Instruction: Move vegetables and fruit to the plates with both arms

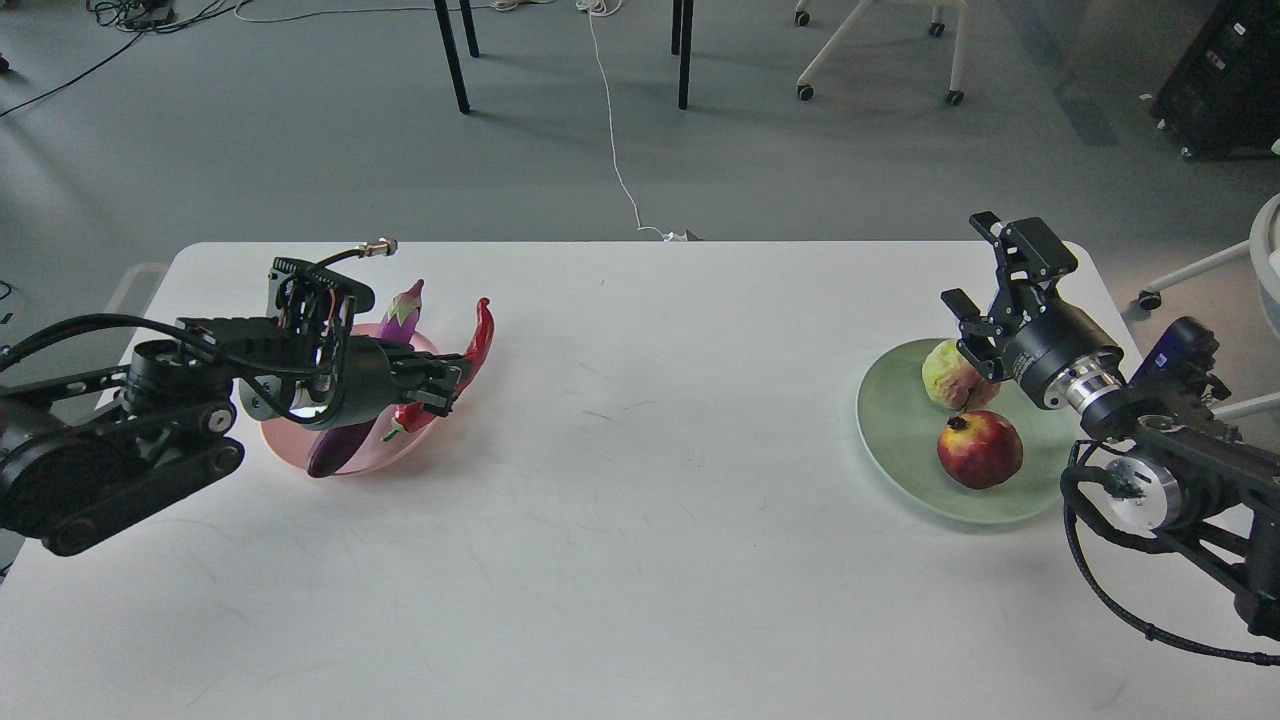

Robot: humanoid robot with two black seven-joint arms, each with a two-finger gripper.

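My left gripper (448,385) is shut on the red chili pepper (476,338) and holds it over the right rim of the pale pink plate (385,458). The purple eggplant (400,305) lies across that plate, partly hidden by my arm. At the right, the pale green plate (900,440) holds the red pomegranate (980,450) and the bumpy yellow-green fruit (945,375). My right gripper (975,265) is open and empty, raised just behind and right of the bumpy fruit.
The white table (640,520) spreads between the two plates. Beyond its far edge are black table legs (452,55), a white cable (615,150) on the floor and a wheeled chair base (880,50).
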